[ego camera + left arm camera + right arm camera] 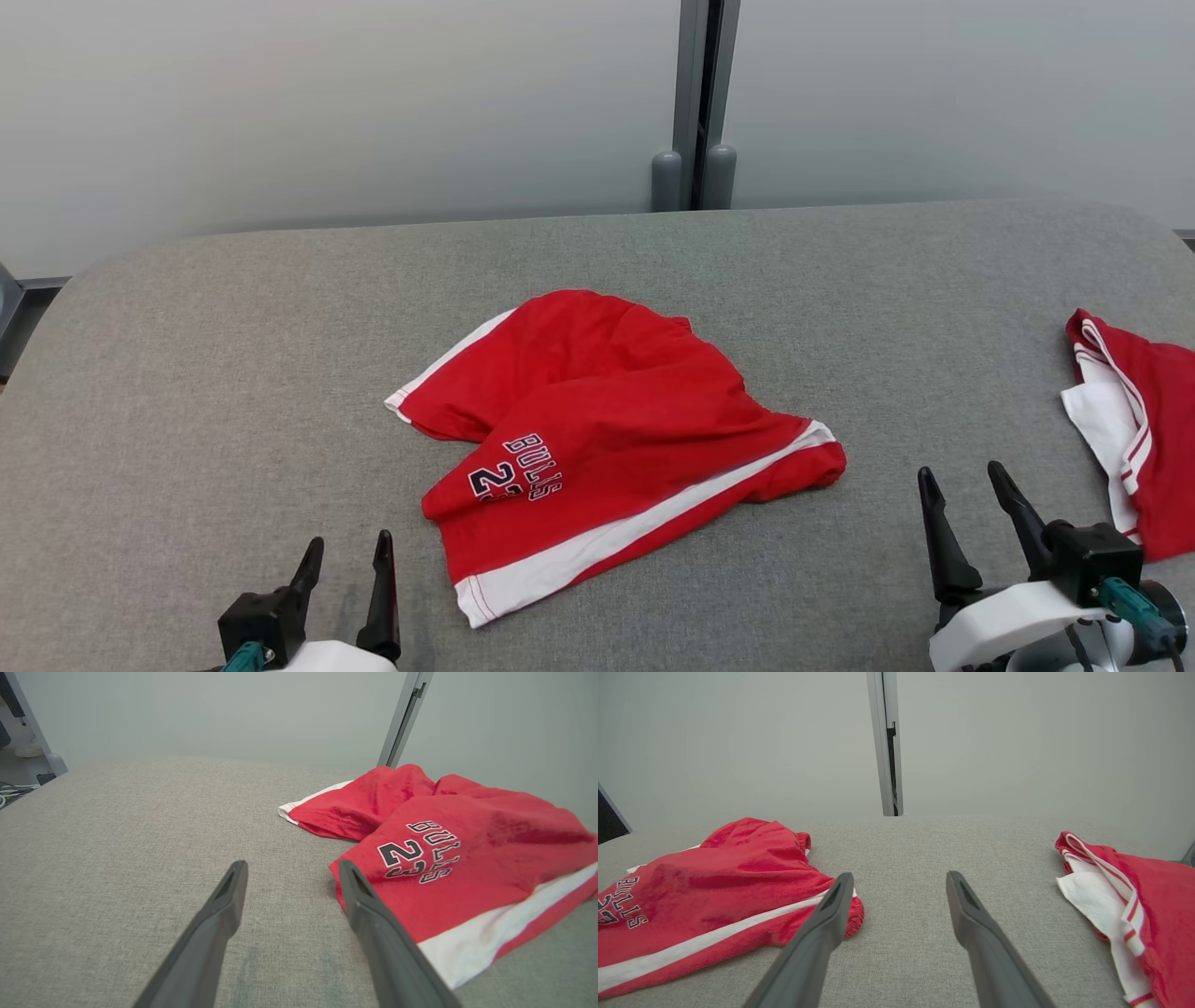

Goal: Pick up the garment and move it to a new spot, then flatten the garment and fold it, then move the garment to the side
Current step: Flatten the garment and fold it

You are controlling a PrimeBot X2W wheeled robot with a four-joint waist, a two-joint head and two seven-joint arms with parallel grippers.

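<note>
The garment (607, 439) is a pair of red shorts with white side stripes and a "BULLS 23" print, lying rumpled in the middle of the grey padded table (187, 392). My left gripper (347, 551) stands open at the lower left, just left of the shorts' near corner, empty. In the left wrist view the shorts (458, 858) lie right of the open left gripper (292, 868), whose right finger (373, 924) overlaps their near edge. My right gripper (962, 478) is open and empty at the lower right, right of the shorts. The right wrist view shows the shorts (714, 896) left of the right gripper (899, 879).
A second red and white garment (1134, 429) lies at the table's right edge, close to my right gripper; it is also on the right in the right wrist view (1134, 905). A pale wall with a grey vertical post (695, 103) stands behind the table.
</note>
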